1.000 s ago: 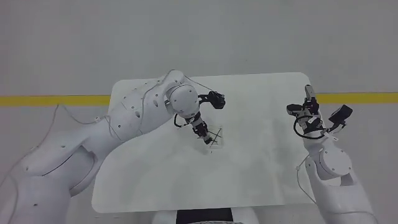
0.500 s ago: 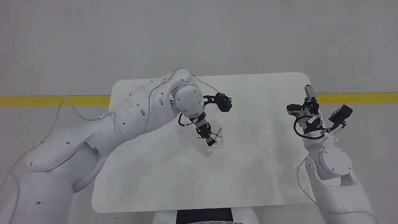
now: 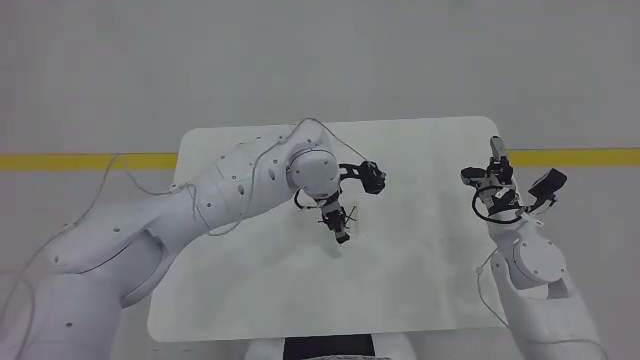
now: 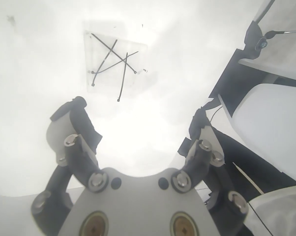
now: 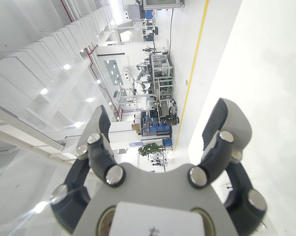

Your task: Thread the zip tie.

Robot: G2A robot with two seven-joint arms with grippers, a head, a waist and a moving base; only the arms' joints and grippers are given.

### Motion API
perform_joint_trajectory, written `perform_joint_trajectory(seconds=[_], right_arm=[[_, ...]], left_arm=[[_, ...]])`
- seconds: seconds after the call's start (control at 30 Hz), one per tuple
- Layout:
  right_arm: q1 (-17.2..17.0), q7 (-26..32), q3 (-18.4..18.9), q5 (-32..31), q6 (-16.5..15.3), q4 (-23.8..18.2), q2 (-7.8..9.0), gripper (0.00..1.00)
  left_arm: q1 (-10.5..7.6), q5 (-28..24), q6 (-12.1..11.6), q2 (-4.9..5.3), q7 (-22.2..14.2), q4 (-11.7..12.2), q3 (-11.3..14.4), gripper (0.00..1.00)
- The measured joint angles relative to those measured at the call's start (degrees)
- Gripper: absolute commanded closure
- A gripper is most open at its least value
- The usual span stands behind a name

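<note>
My left gripper (image 4: 138, 106) hangs spread, empty, beside the zip ties (image 4: 111, 50) mid-table. My right gripper (image 5: 160, 116), likewise spread, hovers at the table's (image 3: 420, 290) right edge.

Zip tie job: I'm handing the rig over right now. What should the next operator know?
Left gripper: open, empty, above the table, just short of the clear plate.
Right gripper: open, empty, at the table's edge, facing out into the room.
Zip ties: several lie crossed on the plate, one end past its rim.
Done: nothing gripped, no tie looped.
Left: pick one tie, thread its tail through its head.
</note>
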Motion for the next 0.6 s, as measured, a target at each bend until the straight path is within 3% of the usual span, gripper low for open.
perform_joint_trajectory(seconds=[0.13,0.27,0.6], right_arm=[[0.0,0.0,0.0,0.0,0.0,0.0,0.0,0.0],[0.0,0.0,0.0,0.0,0.0,0.0,0.0,0.0],[0.0,0.0,0.0,0.0,0.0,0.0,0.0,0.0]], left_arm=[[-1.2,-0.1,0.0,-1.33,-0.4,-0.4,2.0,0.0],[-0.11,-0.6,0.0,-2.48,-1.8,-1.3,1.9,0.0],[0.53,0.3,0.0,-2.46,-1.2,-0.9,1.9,0.0]])
